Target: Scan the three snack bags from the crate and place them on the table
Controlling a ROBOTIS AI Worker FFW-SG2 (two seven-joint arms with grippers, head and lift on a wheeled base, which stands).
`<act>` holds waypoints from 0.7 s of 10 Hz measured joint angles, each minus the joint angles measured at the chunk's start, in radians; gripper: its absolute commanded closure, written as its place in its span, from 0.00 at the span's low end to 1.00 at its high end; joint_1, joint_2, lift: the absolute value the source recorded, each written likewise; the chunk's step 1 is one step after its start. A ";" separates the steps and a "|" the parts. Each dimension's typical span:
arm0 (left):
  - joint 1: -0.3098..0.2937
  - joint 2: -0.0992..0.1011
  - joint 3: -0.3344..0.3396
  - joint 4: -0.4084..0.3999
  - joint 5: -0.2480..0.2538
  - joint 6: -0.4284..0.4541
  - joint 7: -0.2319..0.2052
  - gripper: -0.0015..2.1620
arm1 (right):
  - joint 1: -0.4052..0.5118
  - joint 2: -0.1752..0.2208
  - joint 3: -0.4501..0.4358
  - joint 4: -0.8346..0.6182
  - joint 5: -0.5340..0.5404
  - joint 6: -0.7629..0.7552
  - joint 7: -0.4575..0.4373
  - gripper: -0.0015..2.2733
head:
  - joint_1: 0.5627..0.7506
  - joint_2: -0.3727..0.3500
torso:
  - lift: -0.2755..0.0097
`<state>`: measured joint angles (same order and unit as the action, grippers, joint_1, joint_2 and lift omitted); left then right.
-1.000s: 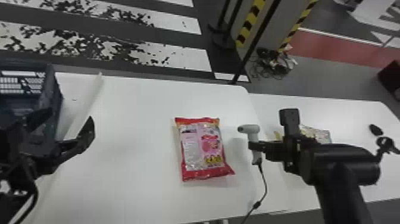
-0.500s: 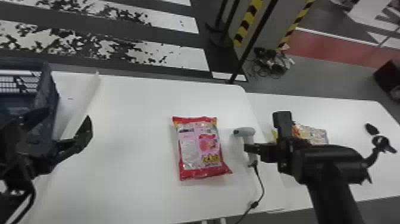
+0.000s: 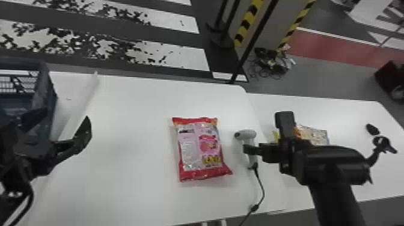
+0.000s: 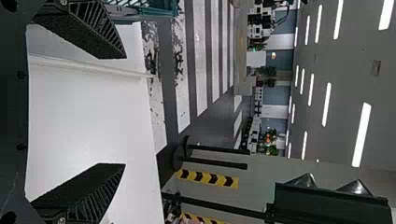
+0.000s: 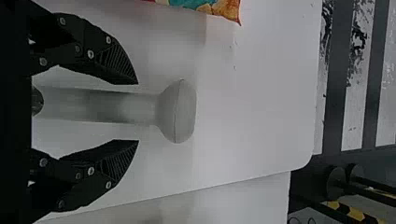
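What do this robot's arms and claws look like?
Both are black. The left claw and right claw have tapered fingers with ribbed faces; silvery screws dot the right one's joints. The right arm has a rounded housing; a black cable curves beside the left claw.

Floor point(image 3: 318, 75): dark and white bands, white ones blotched black | red floor strip point(image 3: 318, 46) right of grey pillar point(image 3: 284, 15) | yellow-black hazard tape point(image 3: 248, 22) on pillar | black poles point(image 3: 231, 18) beside it | cable tangle point(image 3: 267, 63) near its foot | left wrist view: green plants point(image 4: 270, 140), lit ceiling lights point(image 4: 362, 135)
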<state>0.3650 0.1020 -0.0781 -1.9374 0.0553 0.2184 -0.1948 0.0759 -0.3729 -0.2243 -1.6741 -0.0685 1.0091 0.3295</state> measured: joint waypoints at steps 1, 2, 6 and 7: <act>0.000 0.001 0.000 0.000 0.000 0.000 0.000 0.02 | 0.020 0.001 -0.014 -0.046 -0.011 0.013 0.000 0.06 | 0.70 0.05 | 0.75; 0.000 0.001 0.000 -0.002 0.000 0.000 0.000 0.02 | 0.043 0.002 -0.027 -0.096 -0.027 0.031 0.001 0.06 | 0.70 0.06 | 0.75; 0.002 0.001 0.000 -0.003 -0.002 0.002 0.000 0.02 | 0.121 0.011 -0.098 -0.274 -0.182 0.129 0.058 0.06 | 0.70 0.12 | 0.75; 0.003 0.002 0.000 -0.004 -0.002 0.002 0.000 0.02 | 0.132 0.016 -0.104 -0.291 -0.213 0.151 0.060 0.06 | 0.70 0.12 | 0.75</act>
<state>0.3678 0.1040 -0.0782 -1.9416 0.0537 0.2203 -0.1948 0.2078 -0.3572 -0.3282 -1.9652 -0.2815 1.1605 0.3900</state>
